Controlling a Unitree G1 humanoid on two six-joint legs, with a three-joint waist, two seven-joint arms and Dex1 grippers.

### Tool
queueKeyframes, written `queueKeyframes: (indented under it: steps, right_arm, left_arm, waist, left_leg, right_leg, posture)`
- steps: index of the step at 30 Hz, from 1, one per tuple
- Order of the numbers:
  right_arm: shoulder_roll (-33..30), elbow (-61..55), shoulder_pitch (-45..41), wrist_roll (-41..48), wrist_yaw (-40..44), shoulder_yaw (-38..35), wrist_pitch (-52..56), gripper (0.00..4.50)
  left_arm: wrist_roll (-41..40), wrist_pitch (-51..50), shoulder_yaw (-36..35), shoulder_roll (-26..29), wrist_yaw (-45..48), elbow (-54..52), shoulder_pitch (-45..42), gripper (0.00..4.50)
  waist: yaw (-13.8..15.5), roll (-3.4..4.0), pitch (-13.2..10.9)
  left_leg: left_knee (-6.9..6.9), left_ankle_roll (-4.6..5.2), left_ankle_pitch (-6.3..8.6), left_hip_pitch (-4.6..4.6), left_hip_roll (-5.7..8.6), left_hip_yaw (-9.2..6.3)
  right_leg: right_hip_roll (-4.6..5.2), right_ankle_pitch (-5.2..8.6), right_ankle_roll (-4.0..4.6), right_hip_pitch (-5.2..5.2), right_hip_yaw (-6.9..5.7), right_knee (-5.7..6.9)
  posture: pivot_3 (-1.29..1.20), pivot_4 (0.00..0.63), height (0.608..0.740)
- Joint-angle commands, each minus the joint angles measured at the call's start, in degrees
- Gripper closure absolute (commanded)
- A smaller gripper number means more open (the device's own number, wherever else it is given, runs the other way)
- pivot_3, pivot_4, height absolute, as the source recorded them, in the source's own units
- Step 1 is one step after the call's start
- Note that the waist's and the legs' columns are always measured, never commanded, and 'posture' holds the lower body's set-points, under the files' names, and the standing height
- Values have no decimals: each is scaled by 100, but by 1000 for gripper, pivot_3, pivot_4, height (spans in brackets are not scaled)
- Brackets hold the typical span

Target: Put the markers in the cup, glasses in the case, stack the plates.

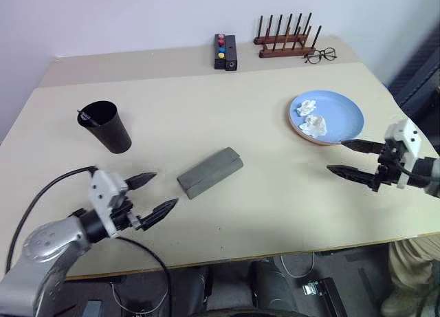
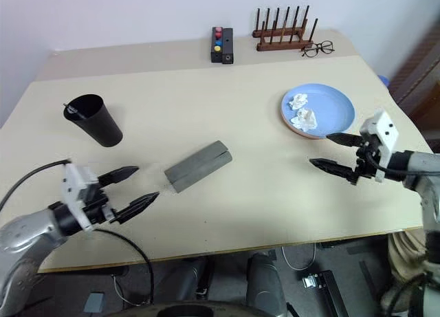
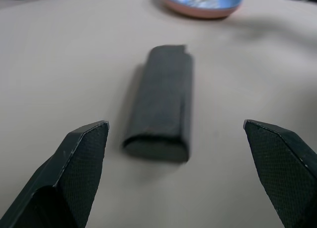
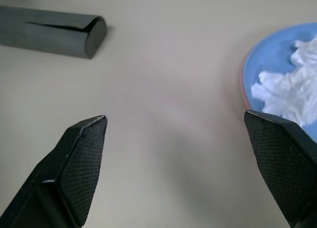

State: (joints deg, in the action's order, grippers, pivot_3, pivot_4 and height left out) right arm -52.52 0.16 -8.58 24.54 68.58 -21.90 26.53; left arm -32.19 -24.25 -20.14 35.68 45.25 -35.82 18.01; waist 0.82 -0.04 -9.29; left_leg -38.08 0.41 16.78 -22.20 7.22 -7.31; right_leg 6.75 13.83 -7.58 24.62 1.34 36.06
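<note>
Both grippers, left gripper and right gripper, hang spread and empty; crumpled tissue on the blue plate stacked on the pink plate might scatter if nudged.

No words, numbers, labels or signs can be read on anything here
</note>
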Motion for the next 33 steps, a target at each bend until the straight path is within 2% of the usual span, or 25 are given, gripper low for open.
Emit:
queueKeyframes:
  steps: [1, 5, 16, 24, 33]
  right_arm:
    - [-22, -555, 295, 165, -280, -466, -63, 36]
    - [31, -747, 717, 115, -450, -611, -286, 36]
    - [89, -1148, 1786, 369, -624, -1136, -177, 36]
    - [-20, -958, 1995, 411, -577, -1258, -201, 36]
    - [59, -1239, 2154, 538, -651, -1198, -79, 36]
  left_arm:
    - [139, 422, -493, 71, 55, -164, 263, 0]
    - [254, 564, -713, 157, 81, -121, 508, 0]
    - [116, 198, -512, 176, -385, -404, 210, 0]
    - [13, -141, -154, 163, -616, -678, 28, 0]
    - [-50, -132, -217, 131, -608, -902, 541, 0]
  waist:
    - [1, 0, 0]
    - [11, -2, 0]
    - [11, -2, 0]
    - [12, -2, 0]
    - [7, -4, -1]
  left_leg:
    - [0, 1, 0, 0, 1, 2]
    - [-1, 8, 5, 5, 0, 3]
    - [1, 11, 7, 7, 0, 2]
    - [1, 13, 8, 15, -2, 3]
    - [5, 14, 9, 16, -4, 3]
  right_leg:
    - [1, 0, 0, 0, 0, 0]
    - [2, 0, 0, -7, -1, -2]
    - [1, 0, 0, -12, -3, -7]
    - [-1, 0, 0, -18, -3, -7]
    - [0, 1, 1, -19, -2, -11]
  posture:
    - [0, 150, 740]
    - [0, 150, 740]
    - [0, 150, 740]
    - [0, 150, 740]
    - [0, 150, 740]
